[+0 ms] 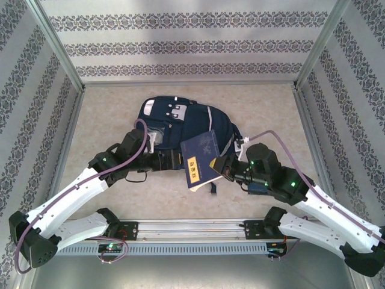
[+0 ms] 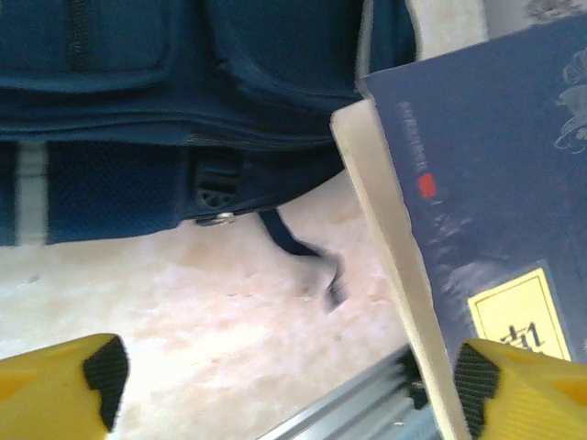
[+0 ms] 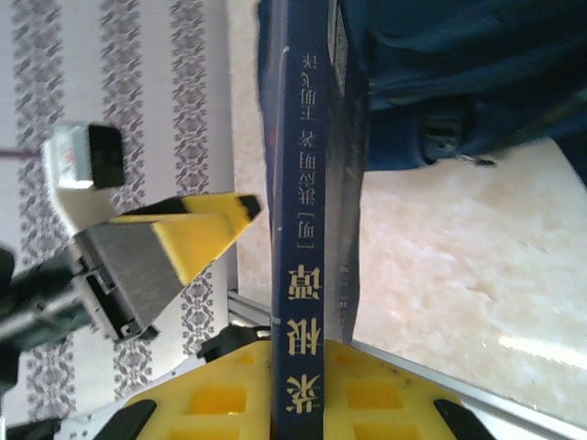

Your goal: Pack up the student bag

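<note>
The bag (image 1: 180, 123) lay far-centre on the table (image 1: 274, 120). The right tool (image 3: 298, 385) pinched a blue book (image 1: 200, 158) by its spine, blocking the bag's near side. The left tool (image 2: 292, 376) stood spread beside the book's left edge.

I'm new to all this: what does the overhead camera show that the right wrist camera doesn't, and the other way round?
The overhead view adds the whole student bag lying on the table, the left arm and right arm, and the front cover of the book with its yellow label. The right wrist view adds the book's spine up close, gold lettering legible, clamped by the right gripper. Both show the blue book and part of the bag.
</note>
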Available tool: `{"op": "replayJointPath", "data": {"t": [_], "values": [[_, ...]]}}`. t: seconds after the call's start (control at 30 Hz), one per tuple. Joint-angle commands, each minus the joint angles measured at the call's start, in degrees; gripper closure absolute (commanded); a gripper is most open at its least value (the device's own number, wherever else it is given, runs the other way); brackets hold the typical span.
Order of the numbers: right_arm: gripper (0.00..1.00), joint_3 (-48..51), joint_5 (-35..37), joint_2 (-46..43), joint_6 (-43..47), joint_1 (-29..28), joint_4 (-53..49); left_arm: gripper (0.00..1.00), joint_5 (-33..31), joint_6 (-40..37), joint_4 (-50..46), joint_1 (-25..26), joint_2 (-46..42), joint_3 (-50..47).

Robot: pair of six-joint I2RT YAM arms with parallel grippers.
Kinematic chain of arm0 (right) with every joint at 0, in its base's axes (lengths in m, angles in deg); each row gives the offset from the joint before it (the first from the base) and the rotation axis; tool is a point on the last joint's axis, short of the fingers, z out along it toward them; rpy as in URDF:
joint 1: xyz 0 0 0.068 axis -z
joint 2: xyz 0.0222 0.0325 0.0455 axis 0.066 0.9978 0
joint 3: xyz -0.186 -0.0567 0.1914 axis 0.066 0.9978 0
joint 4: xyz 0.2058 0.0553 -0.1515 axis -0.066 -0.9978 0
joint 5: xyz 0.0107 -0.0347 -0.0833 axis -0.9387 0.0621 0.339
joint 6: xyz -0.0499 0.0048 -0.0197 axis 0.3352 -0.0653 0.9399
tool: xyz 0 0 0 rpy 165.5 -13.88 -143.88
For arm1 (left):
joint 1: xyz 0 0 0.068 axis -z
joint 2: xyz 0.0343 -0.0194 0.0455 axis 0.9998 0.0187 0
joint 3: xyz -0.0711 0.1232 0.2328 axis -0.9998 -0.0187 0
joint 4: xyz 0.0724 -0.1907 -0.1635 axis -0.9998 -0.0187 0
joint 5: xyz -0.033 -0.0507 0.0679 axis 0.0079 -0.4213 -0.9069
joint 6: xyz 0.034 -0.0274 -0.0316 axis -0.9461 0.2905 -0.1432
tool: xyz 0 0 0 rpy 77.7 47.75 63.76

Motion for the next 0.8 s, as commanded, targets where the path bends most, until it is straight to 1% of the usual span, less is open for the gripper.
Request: {"op": "replayJointPath", "data": {"t": [0.0,0.1,0.13,0.3,0.43,0.53,0.6,0.63,0.7,0.77], "values": [[1.0,-4.58,-3.12,1.76,7.81,-0.54,6.74,0.0,10.64,7.07,14.26,-2.33,-1.2,-1.88],[1.0,-5.31,-5.35,3.49,9.06,0.06,13.16,0.0,15.76,13.01,25.5,-2.64,-0.18,-3.66],[1.0,-5.41,-6.5,4.18,9.02,0.31,15.32,0.0,16.59,14.25,27.53,-2.74,0.53,-3.71],[1.0,-3.96,-10.32,6.13,7.64,1.93,25.61,0.05,17.33,18.63,35.71,-3.5,0.4,-5.09],[1.0,-1.14,-12.42,6.05,4.37,4.54,32.13,0.09,17.14,21.72,41.88,-4.41,-0.72,-6.33],[1.0,-0.08,-13.25,5.46,3.33,6.14,33.52,0.1,17.37,22.48,44.2,-4.58,-0.77,-6.4],[1.0,0.5,-13.6,4.92,3.16,7.1,33.52,0.14,17.15,23.6,46.77,-4.84,-1.04,-7.01],[1.0,0.84,-13.88,4.6,3.03,7.65,33.47,0.18,16.96,24.18,47.98,-4.93,-1.26,-7.19],[1.0,1.47,-14.71,4.14,2.98,9.06,33.14,0.28,16.95,24.74,50.66,-5.09,-1.29,-7.36],[1.0,1.94,-15.52,3.74,3.26,10.59,32.21,0.43,17.04,24.9,51.77,-5.09,-1.2,-7.0]]}}
